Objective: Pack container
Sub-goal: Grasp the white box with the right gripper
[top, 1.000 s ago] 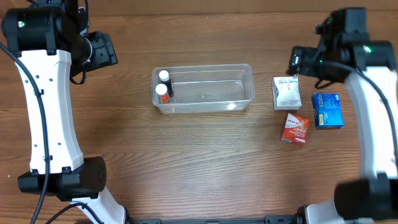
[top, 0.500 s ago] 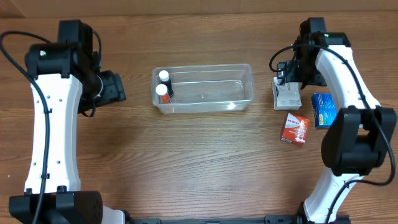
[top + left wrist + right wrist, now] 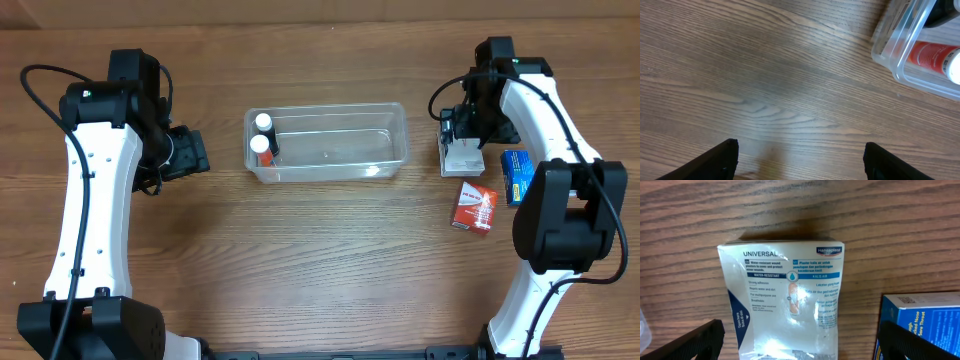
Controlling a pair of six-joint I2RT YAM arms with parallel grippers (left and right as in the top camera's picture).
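The clear plastic container sits at the table's middle back with two white-capped bottles, one orange and one black, at its left end; its corner and both bottles show in the left wrist view. My left gripper is open and empty, left of the container. My right gripper is open, hovering over the white plaster packet, which lies flat between its fingers in the right wrist view. A blue box and a red box lie nearby.
The blue box's corner shows at the right of the right wrist view. The container's edge shows at the far left there. Brown wooden tabletop surrounds everything.
My right arm has swung in and down over the white packet. My left arm has moved right and down toward the container's left end.
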